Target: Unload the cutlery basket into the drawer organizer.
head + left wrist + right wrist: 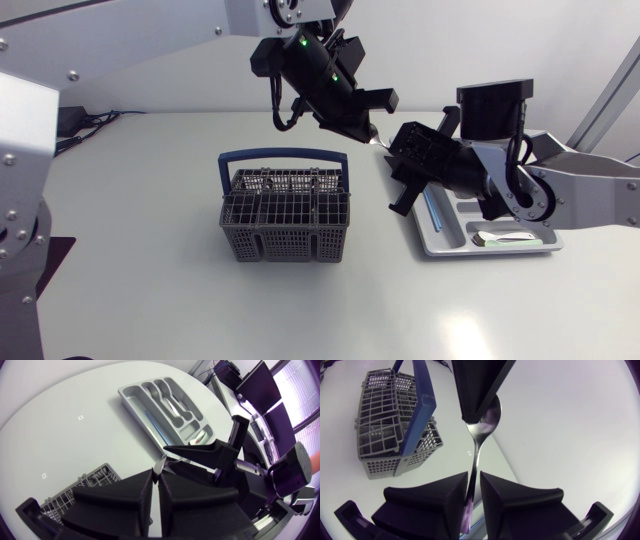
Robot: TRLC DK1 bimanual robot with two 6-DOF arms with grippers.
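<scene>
Spoon point(479, 435) held over the table, just right of centre in the overhead view. Our left gripper point(156, 480) pinches its bowl, and our right gripper point(474, 480) is clamped on its handle. The basket point(285, 215) sits mid-frame, the organizer point(440, 245) at right. Risk: if either grip is weak at release, the thin handle may pivot or slip, and the spoon would fall outside the organizer.

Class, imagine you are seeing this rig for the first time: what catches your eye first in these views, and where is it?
The spoon stands out: held in the air between the two arms, its bowl in the left gripper's fingers, its handle between the right gripper's fingers. Nearby on the table stands the grey cutlery basket with a blue handle, and the drawer organizer lies under the right arm.
</scene>
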